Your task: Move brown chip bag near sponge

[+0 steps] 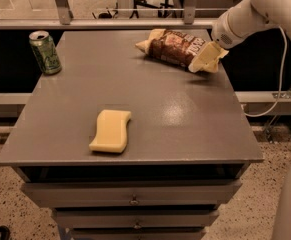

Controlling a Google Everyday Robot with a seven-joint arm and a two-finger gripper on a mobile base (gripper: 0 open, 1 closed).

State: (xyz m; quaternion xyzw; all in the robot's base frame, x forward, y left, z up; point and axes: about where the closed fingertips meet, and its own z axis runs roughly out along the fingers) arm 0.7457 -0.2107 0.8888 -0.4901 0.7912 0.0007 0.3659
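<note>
One gripper, cream-yellow, ends a white arm that enters from the upper right of the view. It sits at the right-hand crimped end of the brown chip bag and overlaps that end as seen from the camera. The gripper is spread, not pressed together or pinching the bag, but it cannot be told from this angle whether it truly touches the foil.

The brown chip bag lies on its side near the far right corner of the grey tabletop. Its long axis runs from upper left to lower right. The dark brown middle with pale lettering faces up, and a yellow-tan end shows at each side.

The sponge, pale yellow and flat, rests near the front edge of the tabletop, left of centre. It is well apart from the bag, with a broad stretch of bare grey surface between the two.

A green soda can stands upright at the far left corner, well apart from both the sponge and the bag.

The tabletop caps a grey cabinet whose drawers are stacked below the front edge, each with a small pull at its centre. A metal rail crosses behind the table. A white cable hangs from the arm at the right. Speckled floor shows at the lower left.
</note>
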